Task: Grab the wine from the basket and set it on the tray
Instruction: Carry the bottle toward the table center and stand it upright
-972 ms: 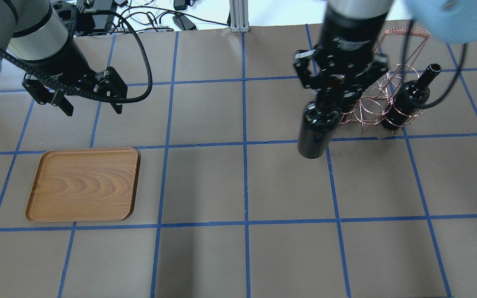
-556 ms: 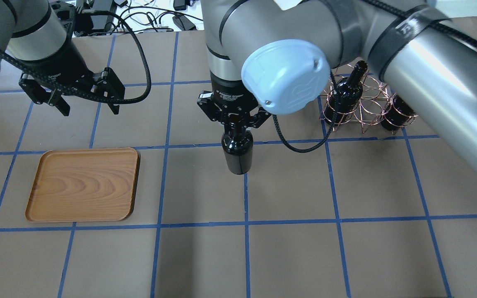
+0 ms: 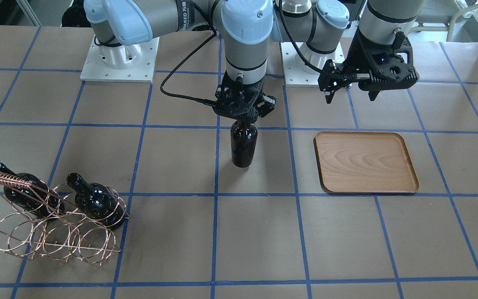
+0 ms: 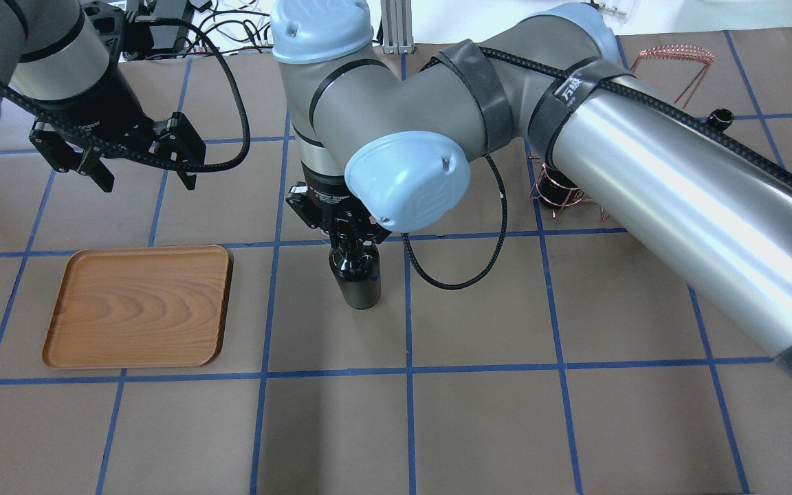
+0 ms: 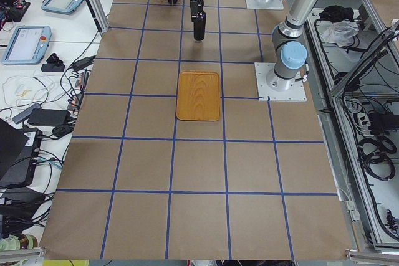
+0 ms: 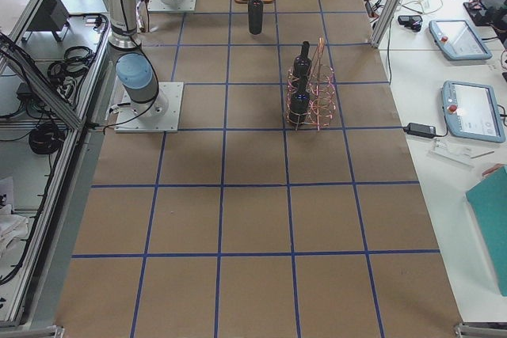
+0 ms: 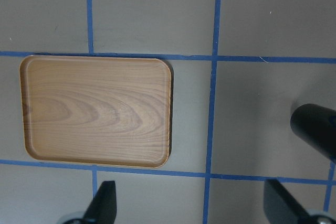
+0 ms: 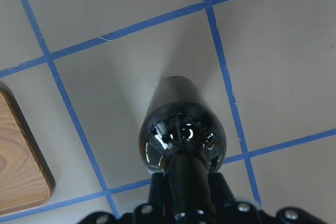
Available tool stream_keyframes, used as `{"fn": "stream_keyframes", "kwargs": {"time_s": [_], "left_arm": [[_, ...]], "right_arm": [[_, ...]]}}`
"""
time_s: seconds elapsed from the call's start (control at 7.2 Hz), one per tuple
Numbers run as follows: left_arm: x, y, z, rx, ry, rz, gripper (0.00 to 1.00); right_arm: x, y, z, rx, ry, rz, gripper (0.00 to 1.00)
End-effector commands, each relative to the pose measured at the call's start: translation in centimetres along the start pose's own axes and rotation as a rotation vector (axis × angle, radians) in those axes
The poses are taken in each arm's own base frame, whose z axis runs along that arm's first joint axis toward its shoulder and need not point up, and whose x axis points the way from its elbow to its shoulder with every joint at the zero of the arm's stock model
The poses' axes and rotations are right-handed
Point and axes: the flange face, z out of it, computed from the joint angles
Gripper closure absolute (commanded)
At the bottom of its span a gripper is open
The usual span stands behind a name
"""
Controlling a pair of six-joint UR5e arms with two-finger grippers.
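As right claw [image 4: 351, 242] holds wine [image 4: 360, 285], tray [image 4: 138, 306] well apart

- Three dark wine bottles by my count: the carried bottle [image 3: 243, 145], hanging from the right gripper [image 3: 243, 118], then the bottle under the handle [image 3: 25, 194] and the neighbouring bottle [image 3: 98, 204], both lying in the rack.
- One copper wire basket [image 3: 52, 243].
- One wooden tray [image 3: 365, 162].
- Two robot arms, the left arm [image 4: 59, 55] and the right arm [image 4: 643, 165].
- Two grippers, counting the left gripper [image 4: 147, 177].
- Two control pendants on the side bench, the far pendant [image 6: 455, 37] and the near pendant [image 6: 475, 110].
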Motion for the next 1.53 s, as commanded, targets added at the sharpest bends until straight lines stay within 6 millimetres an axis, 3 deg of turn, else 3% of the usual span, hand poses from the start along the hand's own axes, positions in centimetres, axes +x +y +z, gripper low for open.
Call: {"fn": "stream_keyframes", "kwargs": {"time_s": [0.0,0.14,0.28,0.42,0.56,0.69,0.83,1.25,1.39], "left_arm": [[0.0,0.0,0.0,0.0,0.0,-0.001,0.0],[-0.1,0.0,0.0,0.001,0.0,-0.002,0.0],[-0.4,-0.1,-0.2,0.006,-0.003,0.008,0.0],[-0.6,-0.2,-0.1,0.005,-0.005,0.008,0.0],[-0.6,-0.1,-0.1,0.004,-0.006,0.008,0.0],[-0.6,-0.1,-0.1,0.002,-0.006,0.008,0.0],[-0.6,-0.1,-0.1,0.004,-0.005,0.008,0.0],[-0.5,-0.2,0.0,0.002,-0.005,0.01,0.0],[-0.6,-0.2,0.0,0.002,-0.005,0.008,0.0]], "right_arm": [[-0.7,1.2,1.7,0.017,-0.011,0.009,0.93],[-0.7,1.3,1.7,0.022,-0.005,0.008,0.84],[-0.7,1.1,1.5,0.033,-0.002,0.016,0.26],[-0.6,1.3,1.0,0.03,-0.008,0.025,0.0],[-0.4,0.6,0.3,0.033,-0.023,0.036,0.0],[0.4,-1.3,-2.6,0.085,-0.052,0.022,0.0],[3.5,-5.5,-6.3,0.11,-0.067,-0.024,0.0],[21.0,-13.4,-14.3,0.076,-0.022,-0.3,0.0],[26.0,-15.7,-14.8,0.049,-0.004,-0.323,0.0]]}}
